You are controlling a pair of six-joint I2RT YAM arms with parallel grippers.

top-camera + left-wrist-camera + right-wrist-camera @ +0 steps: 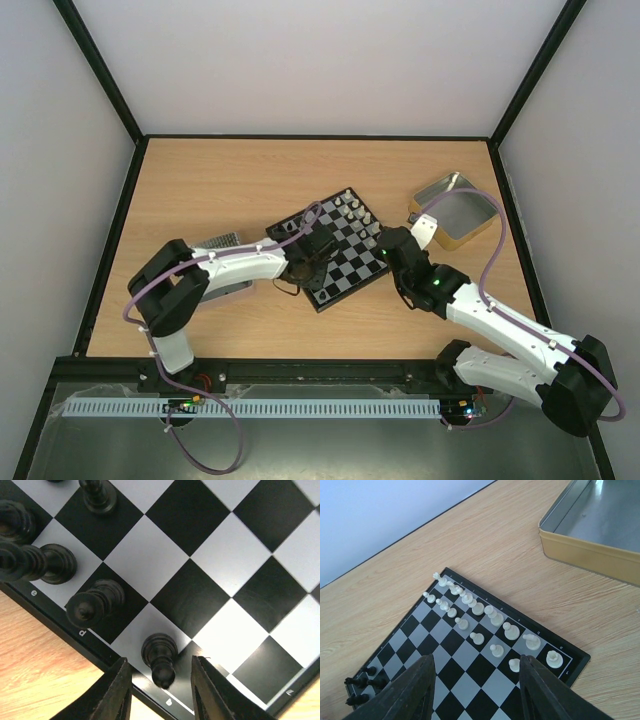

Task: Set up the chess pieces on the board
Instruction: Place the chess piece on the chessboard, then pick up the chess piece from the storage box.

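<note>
Left fingers [116, 692] stand apart on both sides of a black piece [159, 655] at the edge of the board [240, 555], not touching it. Right fingers [415, 690] (also parted, empty) hover near the white pieces [511, 631].

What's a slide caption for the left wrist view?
Left end effector open around a black chess piece on the board edge row, other black pieces beside it.

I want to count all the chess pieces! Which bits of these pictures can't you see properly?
1. Left wrist view: some black pieces run off the top and left edges.
2. Top view: the left gripper covers the black end of the board; the white pieces are too small to name.
3. Right wrist view: the tin is cut off by the edge.
</note>
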